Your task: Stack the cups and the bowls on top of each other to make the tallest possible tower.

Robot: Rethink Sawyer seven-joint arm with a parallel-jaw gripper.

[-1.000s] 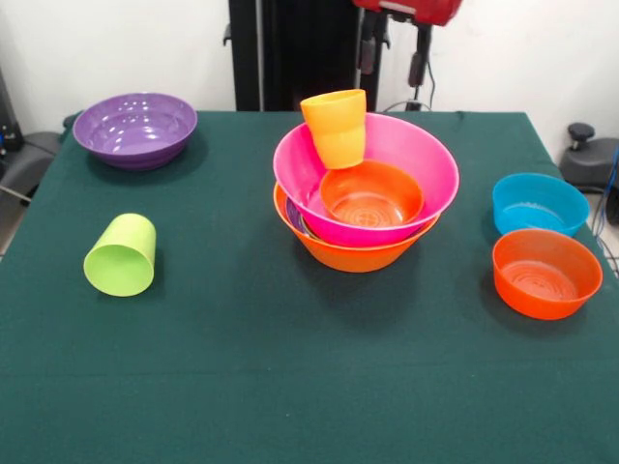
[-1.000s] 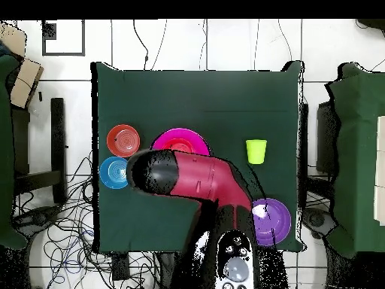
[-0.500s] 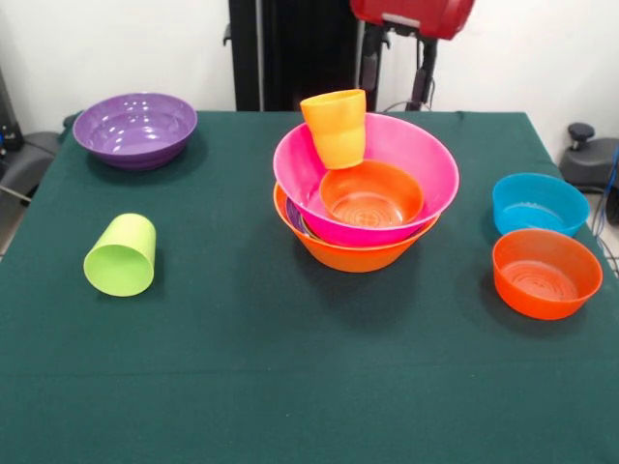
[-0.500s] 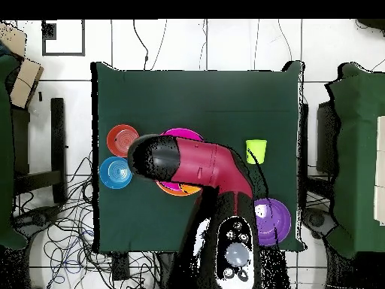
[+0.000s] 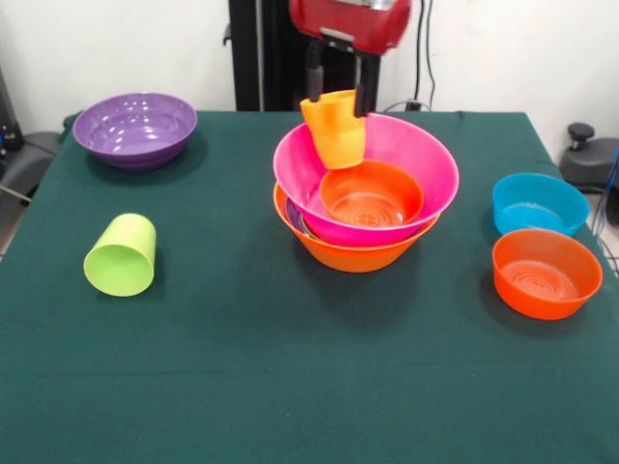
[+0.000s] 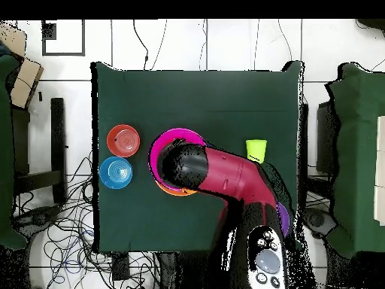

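Observation:
The tower stands mid-table: a large yellow-orange bowl (image 5: 348, 253) at the base, a purple sliver (image 5: 295, 217), then the pink bowl (image 5: 426, 164) holding a small red-orange bowl (image 5: 372, 198). The orange cup (image 5: 336, 135) leans upright on the pink bowl's far rim. My gripper (image 5: 336, 89) hangs open over that cup, one finger at each side of its rim; contact cannot be told. A lime green cup (image 5: 122, 255) lies on its side at the left. Overhead, my arm (image 6: 218, 169) covers most of the pink bowl (image 6: 162, 143).
A wide purple bowl (image 5: 135, 129) sits at the far left corner. At the right are a blue bowl (image 5: 538, 203) and a red-orange bowl (image 5: 546, 274), shown overhead as the blue bowl (image 6: 117, 172) and the red-orange bowl (image 6: 123, 140). The green cup (image 6: 256, 150) shows beside my arm.
My gripper has moved left and down from above the pink bowl's far right side onto the orange cup's rim. No cup or bowl has shifted.

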